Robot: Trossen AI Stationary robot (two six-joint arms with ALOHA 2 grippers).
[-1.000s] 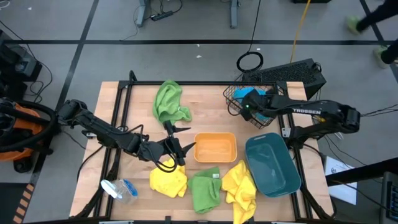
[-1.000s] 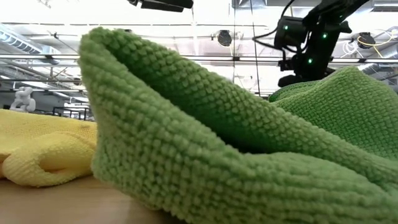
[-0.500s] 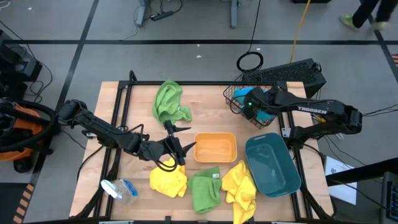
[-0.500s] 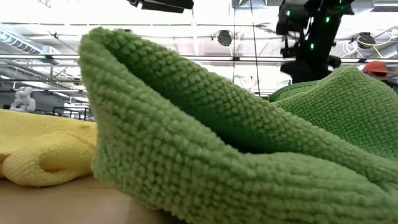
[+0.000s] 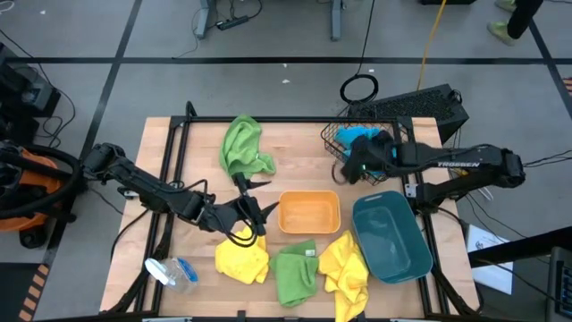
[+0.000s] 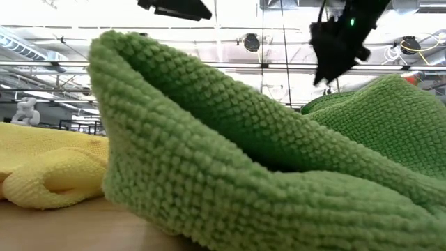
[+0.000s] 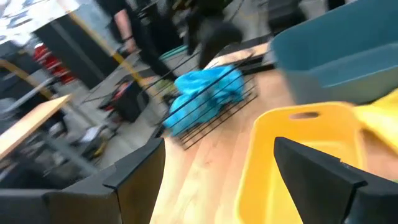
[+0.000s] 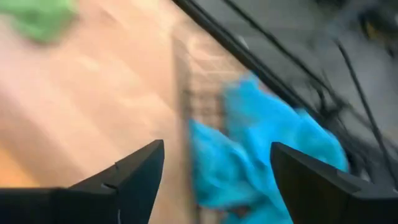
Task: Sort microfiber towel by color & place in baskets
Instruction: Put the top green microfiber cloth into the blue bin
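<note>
Right gripper [image 5: 350, 166]: positioned at the near edge of the black wire basket [image 5: 332, 141], fingers spread apart with nothing between them. A blue towel [image 5: 362, 136] lies inside that basket.

Left gripper [image 5: 255, 215]: high over the counter [image 5: 295, 143], just beside the orange bin [image 5: 309, 213] and above a yellow towel [image 5: 241, 258]; fingers spread, nothing held.

Unsorted items: a green towel [image 5: 241, 148] at the far side of the counter; a second green towel [image 5: 295, 273] and a second yellow towel [image 5: 344, 264] at the near edge. The teal bin [image 5: 391, 237] appears empty.

Probable faults:
- Right gripper snags the wire mesh or the blue towel on withdrawal, dragging the basket or pulling the towel out
- Left gripper descends too close to the orange bin and pushes it aside
- A pinch on the near towels takes two colours at once, since the green and yellow ones lie touching
</note>
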